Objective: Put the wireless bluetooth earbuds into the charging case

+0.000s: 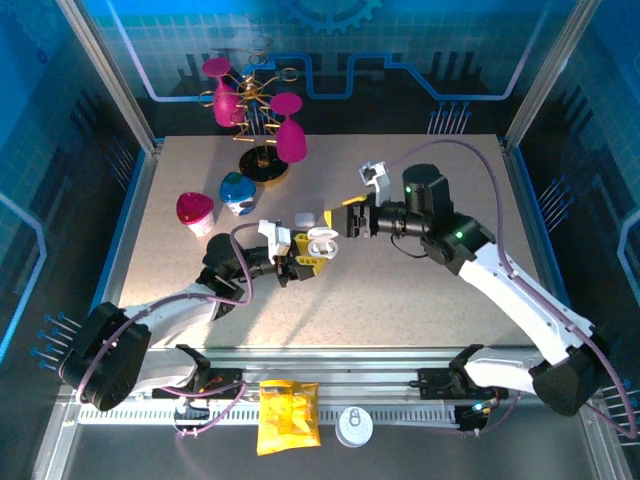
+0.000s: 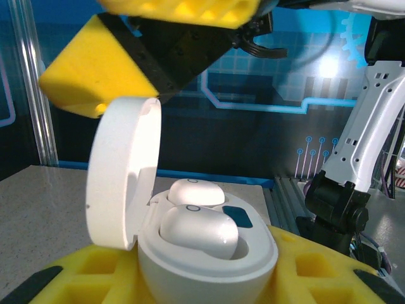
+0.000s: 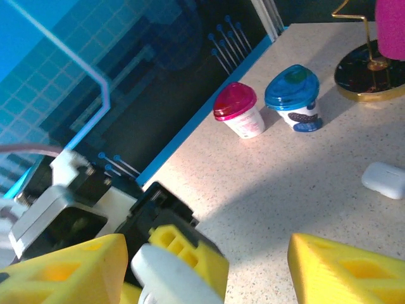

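The charging case [image 2: 209,266] is white and rounded, and its lid [image 2: 123,171] stands flipped up at the back. Two white earbuds sit in its wells, side by side. My left gripper [image 2: 202,282] is shut on the case body, with a yellow finger [image 2: 82,278] on each side. From above, the left gripper [image 1: 300,262] holds the case [image 1: 320,243] over the middle of the table. My right gripper [image 1: 352,215] hovers just right of the case, jaws open. Its fingers [image 3: 63,272] flank the lid [image 3: 168,278] without gripping it.
A second small white case [image 1: 305,219] lies on the table behind the held one. A pink-lidded cup [image 1: 195,212] and a blue-lidded cup [image 1: 238,193] stand at back left. A gold stand with pink glasses [image 1: 262,150] is behind them. A yellow packet [image 1: 288,415] lies on the front rail.
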